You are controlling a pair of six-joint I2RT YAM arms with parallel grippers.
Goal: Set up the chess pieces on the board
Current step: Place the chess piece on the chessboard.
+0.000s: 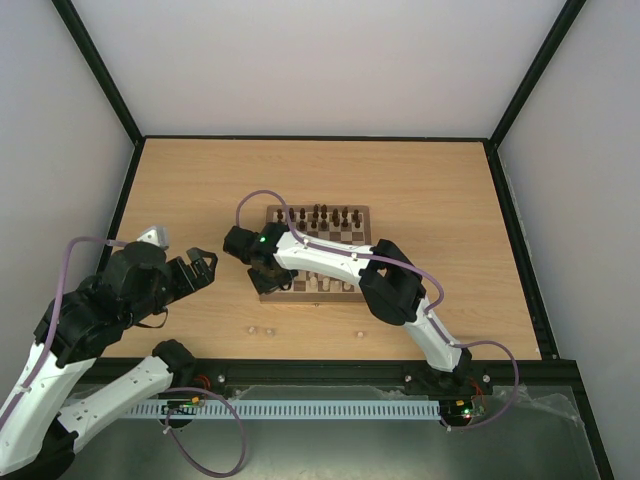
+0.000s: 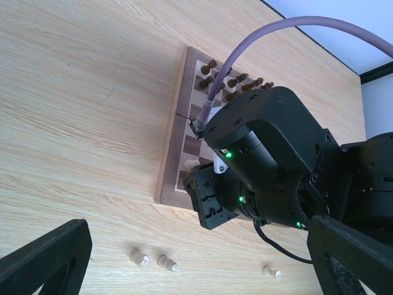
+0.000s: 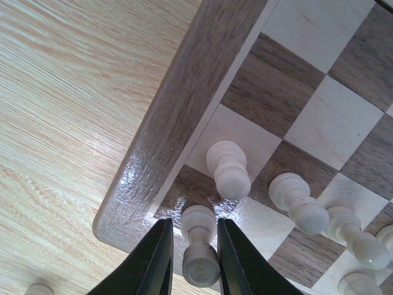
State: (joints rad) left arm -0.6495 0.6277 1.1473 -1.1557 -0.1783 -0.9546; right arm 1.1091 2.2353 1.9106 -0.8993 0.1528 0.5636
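Observation:
The board (image 1: 318,207) lies mid-table, with dark chess pieces (image 1: 318,217) along its far rows and cream ones (image 1: 320,282) along its near rows. My right gripper (image 3: 195,258) hangs over the board's near left corner (image 3: 166,129). Its fingers stand either side of an upright cream piece (image 3: 200,267) on the corner dark square, and a thin gap shows at the left finger. Two cream pawns (image 3: 228,169) stand on the squares beside it. My left gripper (image 2: 196,264) is wide open and holds nothing, high over the table left of the board (image 2: 169,166).
Three cream pieces (image 2: 140,257) (image 2: 167,263) (image 2: 271,271) lie on the tabletop in front of the board's near edge, between the left gripper's fingers in its wrist view. The right arm (image 1: 390,285) reaches across the board's near right part.

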